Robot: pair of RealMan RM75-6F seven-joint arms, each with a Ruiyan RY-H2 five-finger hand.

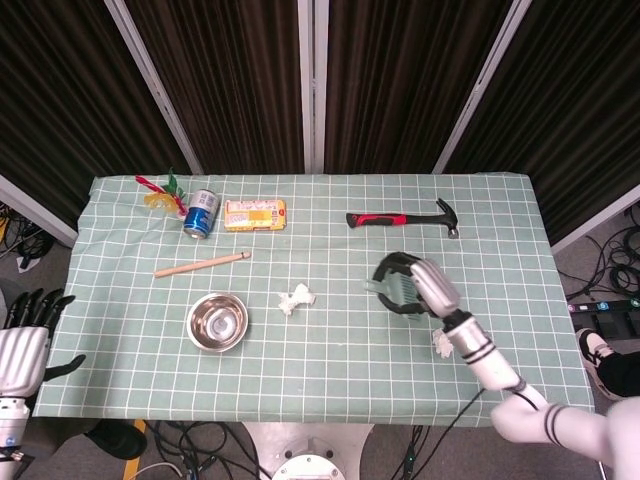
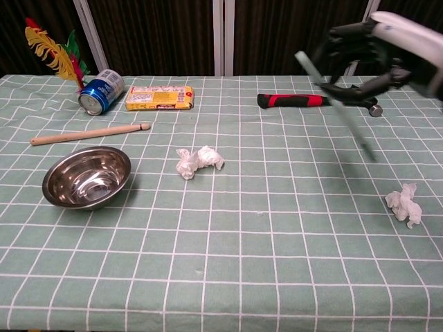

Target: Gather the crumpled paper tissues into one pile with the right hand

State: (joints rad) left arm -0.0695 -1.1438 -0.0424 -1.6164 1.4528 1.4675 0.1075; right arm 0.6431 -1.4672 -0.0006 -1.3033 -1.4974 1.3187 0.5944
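Two crumpled white tissues lie apart on the green checked cloth. One tissue (image 1: pixel 297 299) (image 2: pixel 199 161) is near the middle. The other tissue (image 1: pixel 441 343) (image 2: pixel 404 205) sits at the right, well back from the front edge. My right hand (image 1: pixel 415 285) (image 2: pixel 377 52) hovers above the cloth, up and left of the right tissue, and grips a thin grey-green flat panel (image 1: pixel 384 290) (image 2: pixel 340 109) that slants down. My left hand (image 1: pixel 22 345) hangs off the table's left side with its fingers apart and holds nothing.
A steel bowl (image 1: pixel 217 321) (image 2: pixel 86 177) stands left of the middle tissue. Behind it lie a wooden stick (image 1: pixel 201 264) (image 2: pixel 90 133), a blue can (image 1: pixel 201 213) (image 2: pixel 101 91), a yellow box (image 1: pixel 254 214) (image 2: pixel 160 97) and a feather toy (image 1: pixel 160 192) (image 2: pixel 52 50). A red-handled hammer (image 1: pixel 402 218) (image 2: pixel 304 101) lies at the back right.
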